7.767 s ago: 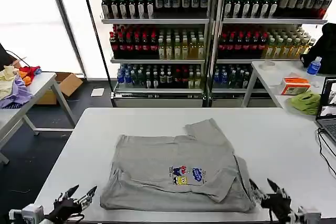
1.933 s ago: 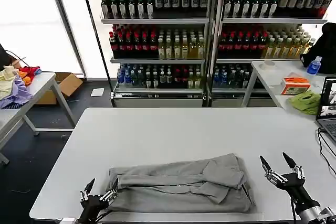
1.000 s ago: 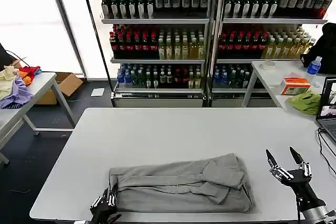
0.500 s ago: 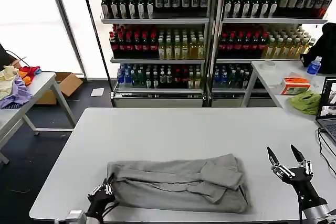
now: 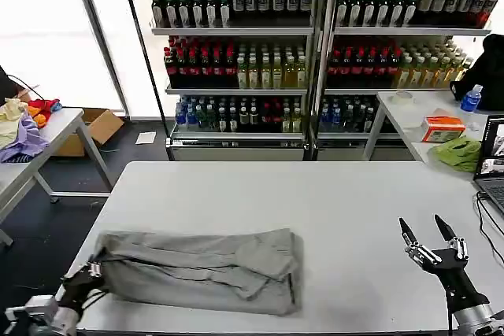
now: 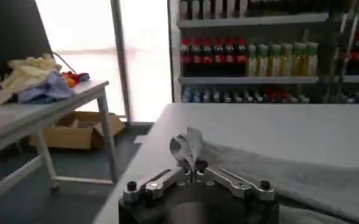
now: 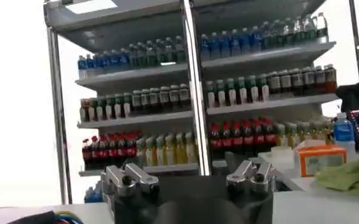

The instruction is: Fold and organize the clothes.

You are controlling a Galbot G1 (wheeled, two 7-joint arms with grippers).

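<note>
One shirt (image 5: 201,267), now farther left

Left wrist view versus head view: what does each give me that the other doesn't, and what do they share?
Left wrist view alone: the left gripper shut on a bunched corner of the grey shirt, close enough to confirm the pinch.

Head view alone: the whole folded shirt lying along the near left part of the white table, and the right gripper open, raised over the table's near right corner, apart from the cloth.

Both: the shirt, the table, the drinks shelves behind, and the side table with heaped coloured garments.
</note>
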